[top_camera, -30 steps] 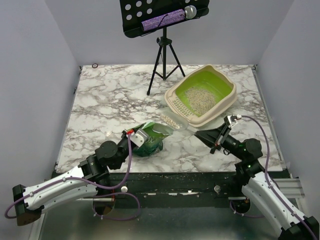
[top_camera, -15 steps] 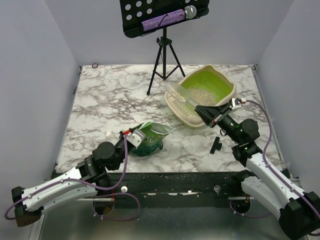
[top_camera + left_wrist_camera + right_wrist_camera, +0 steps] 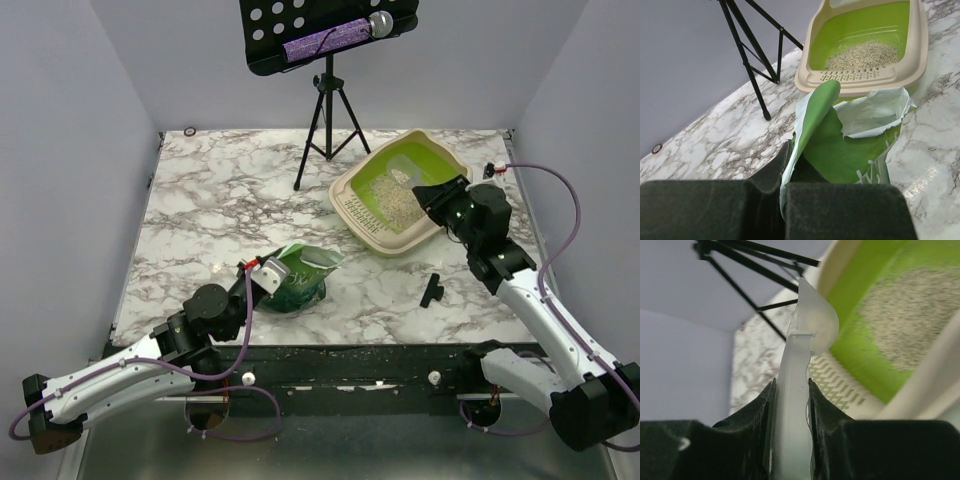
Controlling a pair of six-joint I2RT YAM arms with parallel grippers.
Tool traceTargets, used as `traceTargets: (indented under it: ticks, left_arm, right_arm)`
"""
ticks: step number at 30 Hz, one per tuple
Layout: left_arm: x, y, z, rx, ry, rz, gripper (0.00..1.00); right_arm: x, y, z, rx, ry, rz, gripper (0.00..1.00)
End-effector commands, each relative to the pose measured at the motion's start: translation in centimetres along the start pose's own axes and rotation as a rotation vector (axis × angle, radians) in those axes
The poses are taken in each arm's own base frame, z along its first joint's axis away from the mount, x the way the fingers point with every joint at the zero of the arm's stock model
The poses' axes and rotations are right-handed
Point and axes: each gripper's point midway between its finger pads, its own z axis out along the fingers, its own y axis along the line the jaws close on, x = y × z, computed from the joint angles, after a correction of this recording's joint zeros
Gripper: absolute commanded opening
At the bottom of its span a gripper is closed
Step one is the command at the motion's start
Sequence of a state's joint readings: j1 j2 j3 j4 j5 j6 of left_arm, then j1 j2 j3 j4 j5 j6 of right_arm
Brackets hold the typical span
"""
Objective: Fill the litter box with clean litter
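Note:
The litter box (image 3: 372,232), a beige tray with a green inside, stands at the back right, slotted strip toward the front. A patch of clean litter (image 3: 388,197) lies in it, also visible as litter (image 3: 865,54) and blurred litter (image 3: 905,330). My right gripper (image 3: 426,193) hangs over the box's right side, shut on the handle of a translucent scoop (image 3: 796,365), which shows edge-on over the slotted strip (image 3: 837,387). My left gripper (image 3: 782,172) is shut on the folded edge of the open green bag (image 3: 850,150), which lies on the table in front of the litter box (image 3: 860,85).
A black music stand's tripod (image 3: 324,120) stands behind and left of the box, with a leg of the tripod (image 3: 752,65) well behind the bag. A small black part (image 3: 431,290) lies on the marble near the right front. A small ring (image 3: 190,131) sits at the back left corner.
My right arm has swung from the table's front, beside the bag, back to the litter box, carrying the scoop over it. The left gripper and bag have stayed put.

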State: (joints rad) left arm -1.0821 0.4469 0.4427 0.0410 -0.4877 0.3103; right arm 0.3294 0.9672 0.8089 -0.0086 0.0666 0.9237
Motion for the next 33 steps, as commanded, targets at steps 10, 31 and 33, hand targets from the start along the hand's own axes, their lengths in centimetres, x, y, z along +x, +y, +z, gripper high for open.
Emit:
traceTargets:
  ticks: [10, 31, 33]
  left_arm:
    - [-2.6, 2.0, -0.3, -0.076, -0.059, -0.057, 0.0]
    - [-1.7, 1.2, 0.3, -0.057, -0.027, -0.026, 0.0]
    - [-1.6, 1.1, 0.4, -0.052, -0.025, -0.024, 0.0]
  right_arm:
    - [0.7, -7.7, 3.8, 0.384, 0.224, -0.494, 0.0]
    - [-0.2, 1.0, 0.5, 0.229, 0.427, -0.753, 0.0]
    - [0.5, 3.4, -1.5, 0.125, 0.442, -0.759, 0.01]
